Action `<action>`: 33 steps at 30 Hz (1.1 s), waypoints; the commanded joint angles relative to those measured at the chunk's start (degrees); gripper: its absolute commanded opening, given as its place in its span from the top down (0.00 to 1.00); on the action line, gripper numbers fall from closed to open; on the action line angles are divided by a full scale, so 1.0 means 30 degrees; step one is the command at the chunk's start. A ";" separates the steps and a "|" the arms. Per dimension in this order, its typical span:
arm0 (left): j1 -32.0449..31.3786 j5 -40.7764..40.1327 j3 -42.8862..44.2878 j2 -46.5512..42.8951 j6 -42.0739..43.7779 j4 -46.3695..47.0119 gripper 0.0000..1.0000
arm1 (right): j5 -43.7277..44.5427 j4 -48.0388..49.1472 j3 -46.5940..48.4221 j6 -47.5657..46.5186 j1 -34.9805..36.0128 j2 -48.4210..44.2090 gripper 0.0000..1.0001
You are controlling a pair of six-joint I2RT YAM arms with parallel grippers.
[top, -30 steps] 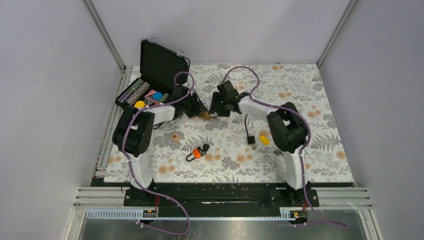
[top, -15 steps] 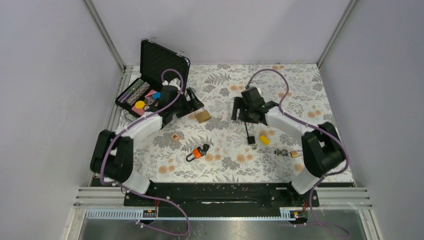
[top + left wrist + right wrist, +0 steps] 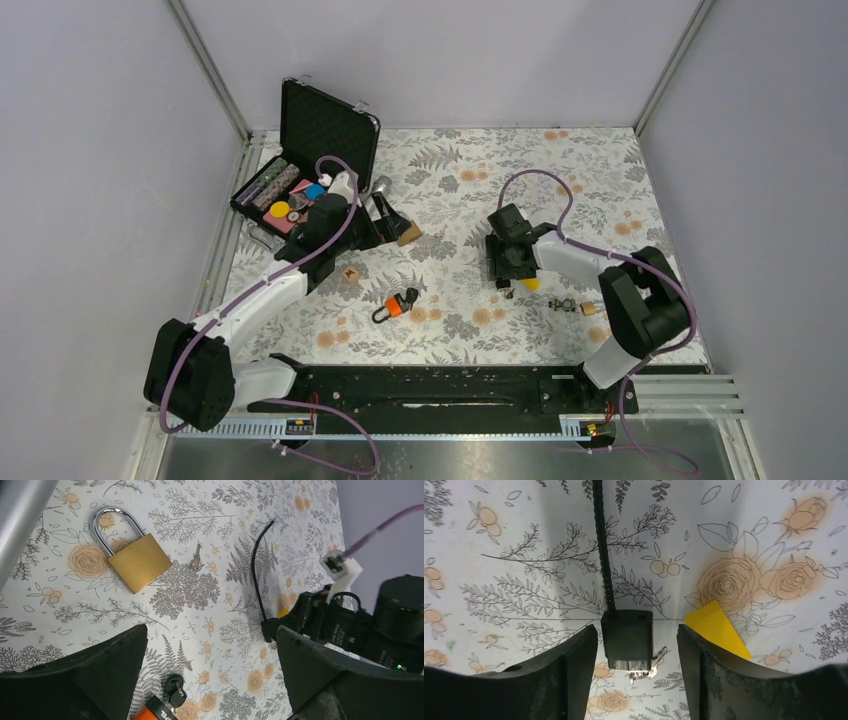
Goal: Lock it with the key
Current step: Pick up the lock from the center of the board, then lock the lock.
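Observation:
A brass padlock [image 3: 135, 562] with a silver shackle lies on the floral mat, and a small silver key [image 3: 197, 561] lies loose just right of it. From above, the padlock [image 3: 408, 236] sits just off my left gripper [image 3: 388, 216]. My left gripper [image 3: 210, 680] is wide open and holds nothing. My right gripper [image 3: 636, 680] is open astride the black body of a cable lock [image 3: 626, 639], its fingers not touching it. A small bunch of silver keys [image 3: 650, 670] pokes out under that body.
A yellow wedge [image 3: 719, 628] lies just right of my right gripper [image 3: 507, 268]. An orange padlock [image 3: 393, 308] with black keys lies mid-table, and a small lock [image 3: 575, 306] at the right. An open black case [image 3: 300, 150] of coloured pieces stands at the back left.
Both grippers have left the brass padlock, which now lies on the mat. My left gripper has opened wide. My right arm has swung right and towards me to the black cable lock.

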 commanded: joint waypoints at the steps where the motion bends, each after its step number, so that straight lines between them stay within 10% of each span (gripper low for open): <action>1: -0.0254 -0.0392 -0.0256 -0.0715 0.0023 0.0691 0.01 | -0.0369 -0.0519 0.1152 -0.1124 0.0231 0.1234 0.36; 11: -0.1245 -0.0355 -0.1012 -0.0969 -0.0652 0.1847 0.01 | -0.0980 -0.1043 0.1652 -0.0324 0.0526 0.1526 0.77; 19: -0.4954 0.0285 -0.1703 0.0506 -0.1310 0.5302 0.01 | -0.6394 0.6438 -0.2645 0.7652 0.0702 -0.3523 0.76; 33: -0.8195 0.0452 -0.2187 0.4320 -0.2369 1.0019 0.13 | -0.5741 1.2473 -0.7416 1.6636 0.1404 -0.7302 0.72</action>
